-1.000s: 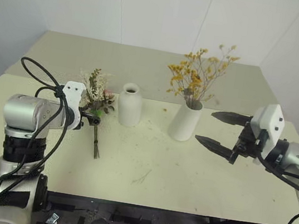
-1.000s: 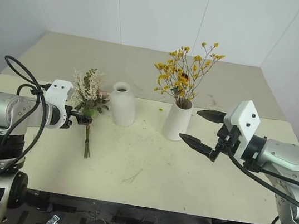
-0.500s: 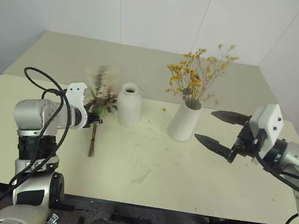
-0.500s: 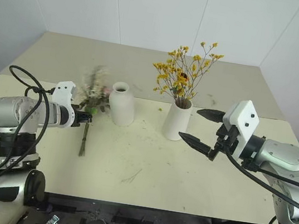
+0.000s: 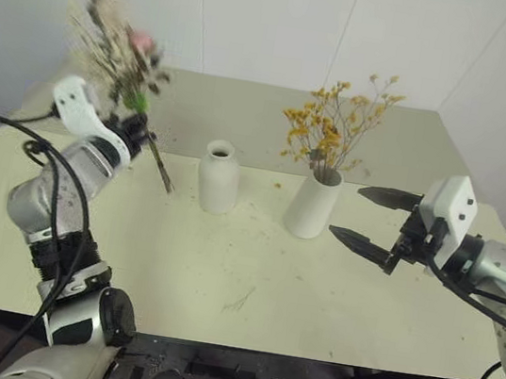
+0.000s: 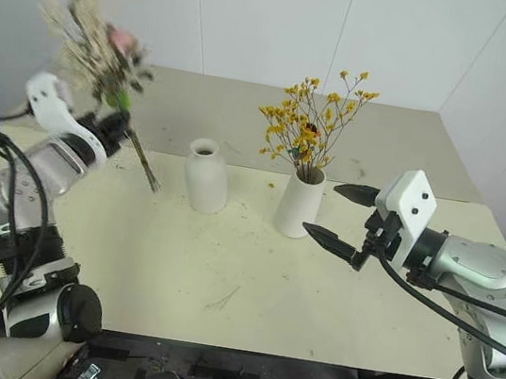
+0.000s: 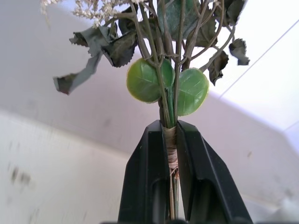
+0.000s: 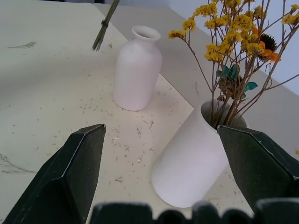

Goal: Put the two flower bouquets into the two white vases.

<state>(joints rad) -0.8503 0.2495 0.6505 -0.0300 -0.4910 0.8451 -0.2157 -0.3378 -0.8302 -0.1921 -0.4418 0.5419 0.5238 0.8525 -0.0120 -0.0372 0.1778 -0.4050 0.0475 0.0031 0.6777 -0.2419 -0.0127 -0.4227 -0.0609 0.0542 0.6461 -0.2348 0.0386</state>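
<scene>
We are holding the rose bunch [image 5: 117, 45] aloft in our left gripper [image 7: 171, 140], fingers clamped on its wrapped stems, well to the left of the bottle vase [image 5: 219, 177] and high above the table [image 5: 220, 280]; the stem ends are hanging free in the air, pointing down toward that vase. The bottle vase is standing upright with nothing in it. Just right of it, the wide vase [image 5: 313, 205] is holding the yellow spray [image 5: 334, 125]. Further right of both vases, our right gripper [image 5: 374, 222] is hovering above the table with its fingers spread wide apart, gripping nothing, pointing toward the wide vase.
</scene>
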